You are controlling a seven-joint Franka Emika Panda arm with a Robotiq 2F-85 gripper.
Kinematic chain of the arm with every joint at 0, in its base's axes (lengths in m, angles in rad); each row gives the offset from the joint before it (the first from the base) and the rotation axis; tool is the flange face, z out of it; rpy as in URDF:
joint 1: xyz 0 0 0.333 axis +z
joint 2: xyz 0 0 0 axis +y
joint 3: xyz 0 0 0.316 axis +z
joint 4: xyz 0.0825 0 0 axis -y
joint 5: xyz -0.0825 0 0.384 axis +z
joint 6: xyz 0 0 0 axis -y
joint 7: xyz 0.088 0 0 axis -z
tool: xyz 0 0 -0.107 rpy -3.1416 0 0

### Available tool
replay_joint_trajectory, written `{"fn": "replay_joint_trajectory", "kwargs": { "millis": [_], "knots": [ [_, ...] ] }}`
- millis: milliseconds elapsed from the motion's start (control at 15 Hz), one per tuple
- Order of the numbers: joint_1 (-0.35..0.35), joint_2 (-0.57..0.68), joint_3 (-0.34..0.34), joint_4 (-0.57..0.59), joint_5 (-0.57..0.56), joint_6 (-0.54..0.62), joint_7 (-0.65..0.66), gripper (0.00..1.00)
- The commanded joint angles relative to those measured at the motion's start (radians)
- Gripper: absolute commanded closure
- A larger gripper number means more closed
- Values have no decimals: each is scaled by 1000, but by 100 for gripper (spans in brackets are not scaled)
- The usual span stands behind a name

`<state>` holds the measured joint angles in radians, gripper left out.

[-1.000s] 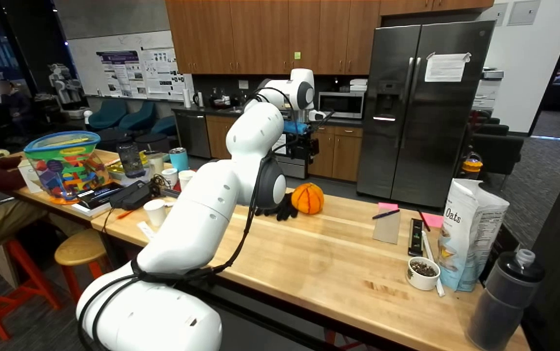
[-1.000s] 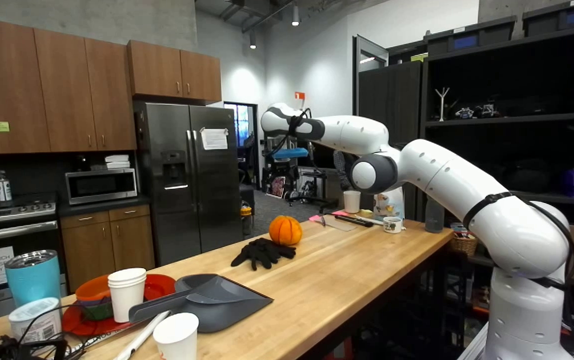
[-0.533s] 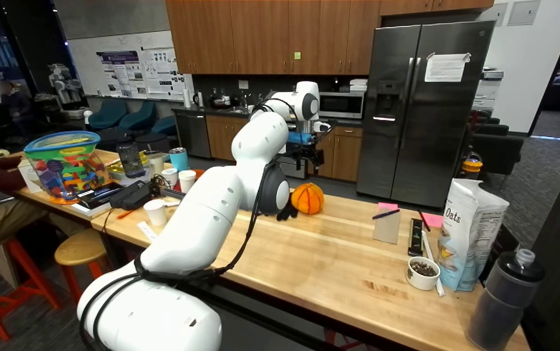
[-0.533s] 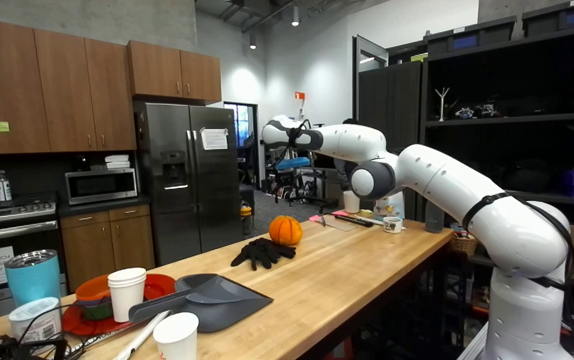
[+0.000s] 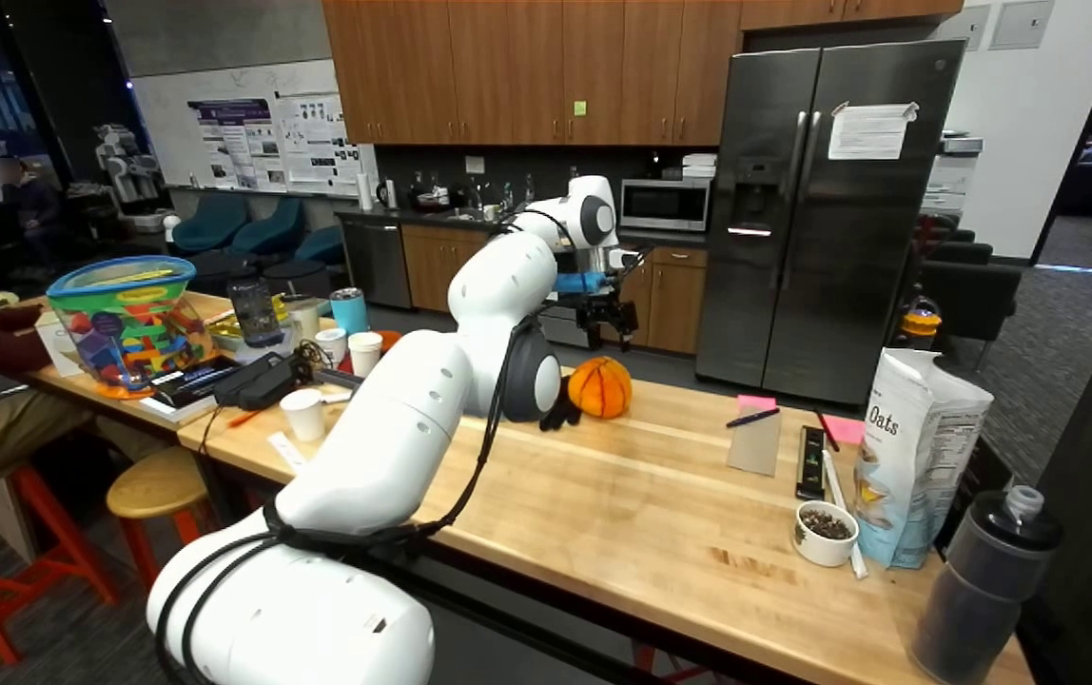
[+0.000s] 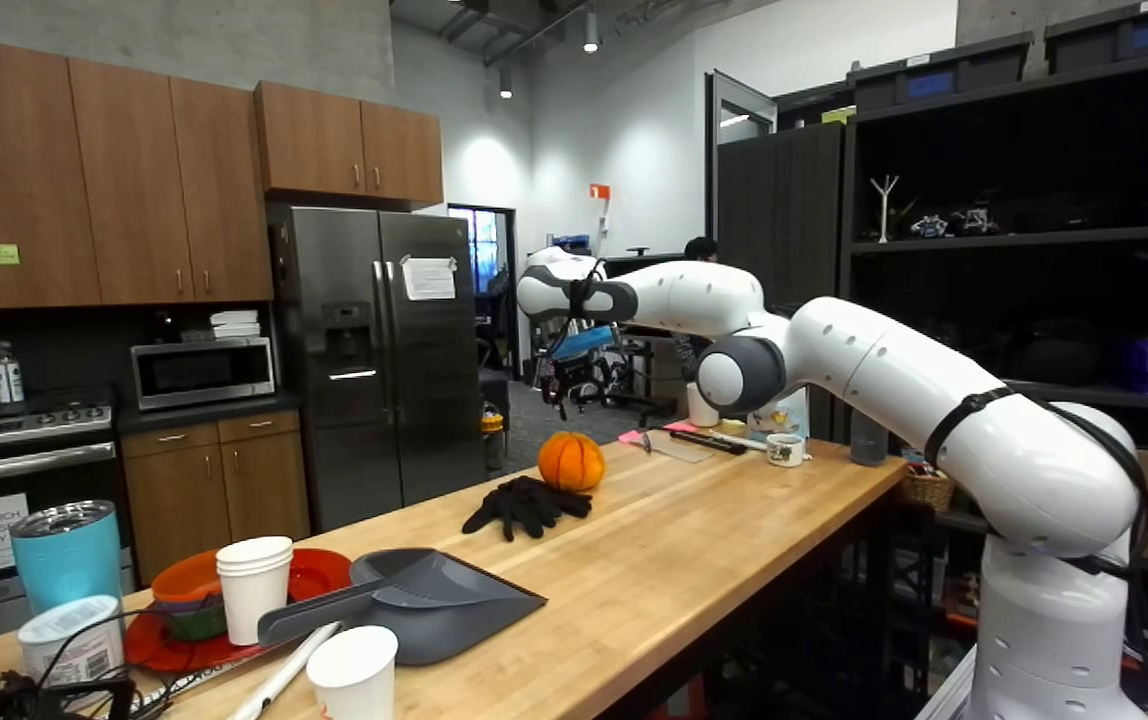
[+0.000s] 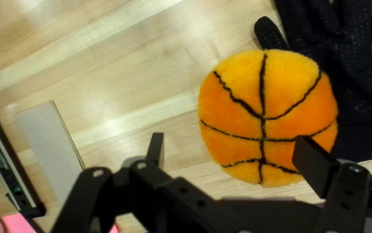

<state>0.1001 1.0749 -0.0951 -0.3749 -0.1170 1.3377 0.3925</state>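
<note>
Sitting on the table (image 7: 121, 74), the fuzzy orange ball (image 7: 272, 127) is right up against the black glove (image 7: 361, 87), and that soft lump may be what keeps it from rolling. Above it, a bit to one side, the gripper (image 7: 229, 147) hangs with its fingers wide apart and holds nothing, so the table bears all the ball's weight. Farther off, the thin cardboard (image 7: 48, 142) and the black level (image 7: 6, 161) lie down flat, so they look hard to knock over.

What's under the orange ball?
Around the orange ball, wrist view shows black glove on one side, wooden tabletop on the other. Beneath is covered: can't tell if glove extends there.
</note>
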Motion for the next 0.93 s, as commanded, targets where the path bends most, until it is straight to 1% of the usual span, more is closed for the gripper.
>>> {"fn": "replay_joint_trajectory", "kwargs": {
  "millis": [0,267,400,667,867],
  "knots": [
    [27,27,-50,27,-57,-13,23,0],
    [35,39,-58,26,-68,-31,16,0],
    [24,42,-39,25,-45,-40,-2,0],
    [6,43,-1,30,-2,1,-61,0],
    [0,24,18,0,22,29,-90,0]
  ]
}}
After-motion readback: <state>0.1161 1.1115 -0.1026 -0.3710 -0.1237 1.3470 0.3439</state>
